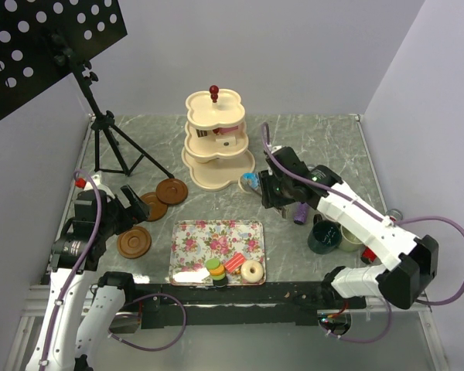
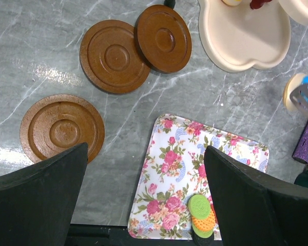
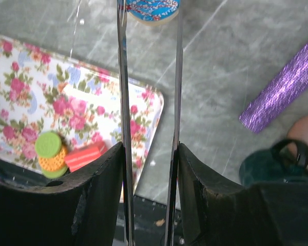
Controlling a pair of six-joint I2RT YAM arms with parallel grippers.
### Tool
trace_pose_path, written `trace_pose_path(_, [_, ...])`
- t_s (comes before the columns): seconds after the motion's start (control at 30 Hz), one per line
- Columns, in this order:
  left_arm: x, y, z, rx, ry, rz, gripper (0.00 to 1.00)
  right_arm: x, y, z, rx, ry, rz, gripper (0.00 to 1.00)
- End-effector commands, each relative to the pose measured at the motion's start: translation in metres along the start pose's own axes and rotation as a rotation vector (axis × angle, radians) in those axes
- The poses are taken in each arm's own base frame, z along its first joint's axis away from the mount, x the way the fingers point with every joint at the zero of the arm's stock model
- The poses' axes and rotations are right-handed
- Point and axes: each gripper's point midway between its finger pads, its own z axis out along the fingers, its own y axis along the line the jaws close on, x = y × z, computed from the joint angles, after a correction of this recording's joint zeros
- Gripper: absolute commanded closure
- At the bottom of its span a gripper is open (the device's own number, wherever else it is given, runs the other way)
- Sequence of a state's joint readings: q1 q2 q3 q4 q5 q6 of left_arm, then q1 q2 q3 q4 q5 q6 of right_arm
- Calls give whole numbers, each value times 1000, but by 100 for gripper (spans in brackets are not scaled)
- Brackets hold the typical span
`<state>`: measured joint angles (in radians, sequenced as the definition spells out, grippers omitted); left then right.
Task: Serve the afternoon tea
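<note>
My right gripper (image 3: 149, 148) is shut on metal tongs (image 3: 122, 77). The tongs' tips pinch a blue-iced doughnut (image 3: 150, 10) just above the table, beside the base of the cream three-tier stand (image 1: 215, 139). That doughnut (image 1: 250, 182) also shows from above. My left gripper (image 2: 146, 154) hangs open and empty between a brown saucer (image 2: 61, 126) and the floral tray (image 2: 179, 154). Two more saucers (image 2: 114, 55) overlap farther back. Stacked macarons (image 1: 215, 270), a red cake slice (image 1: 234, 263) and a pale doughnut (image 1: 252, 270) lie on the tray. A dark teal mug (image 1: 323, 237) and a pale green mug (image 1: 350, 239) stand right.
A purple glittery microphone (image 1: 300, 212) lies between the right gripper and the mugs. A black music stand (image 1: 46, 46) on a tripod (image 1: 116, 147) occupies the back left corner. Something pink sits on the stand's middle tier (image 1: 224, 131).
</note>
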<state>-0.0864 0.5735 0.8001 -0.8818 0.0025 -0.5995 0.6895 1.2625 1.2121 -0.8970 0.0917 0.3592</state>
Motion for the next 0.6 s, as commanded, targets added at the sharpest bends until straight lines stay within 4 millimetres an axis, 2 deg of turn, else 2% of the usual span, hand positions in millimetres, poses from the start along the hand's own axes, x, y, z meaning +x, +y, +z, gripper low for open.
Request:
trace_pose_path(0.0, [-5, 3, 0, -18, -27, -23, 0, -52, -1, 2, -35, -133, 3, 66])
trace_pose_path(0.23, [-4, 3, 1, -22, -20, -21, 0, -83, -8, 32, -29, -145, 8, 65])
trace_pose_path(0.57, [-5, 4, 1, -29, -23, -27, 0, -108, -7, 67, -16, -149, -25, 66])
